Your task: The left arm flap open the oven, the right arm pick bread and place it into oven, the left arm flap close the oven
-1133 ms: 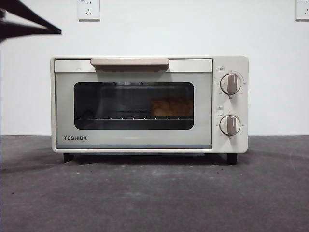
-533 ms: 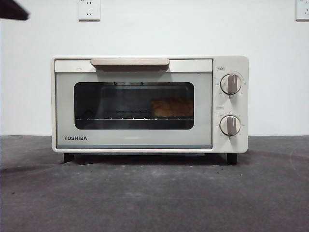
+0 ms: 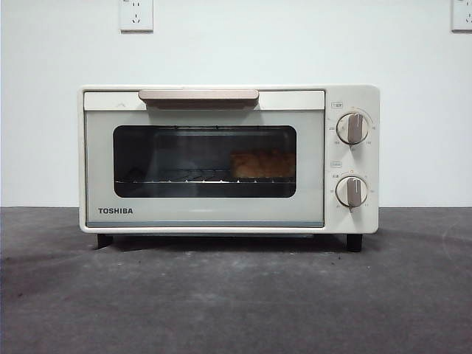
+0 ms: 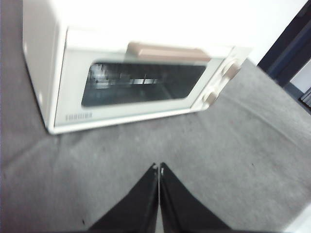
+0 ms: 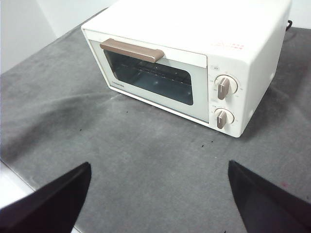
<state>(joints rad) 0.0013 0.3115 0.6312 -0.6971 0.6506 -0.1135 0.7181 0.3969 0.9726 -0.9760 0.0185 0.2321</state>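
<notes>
Oven door shut, bread on the rack inside (job looks finished); left gripper pinched closed, right gripper spread wide.

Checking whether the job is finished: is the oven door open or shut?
Shut. The oven door sits flush, its handle up at the top edge, and the bread shows behind the glass on the rack.

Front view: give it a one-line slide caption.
Closed TOSHIBA oven on the dark table, bread on its rack behind the glass.
</notes>
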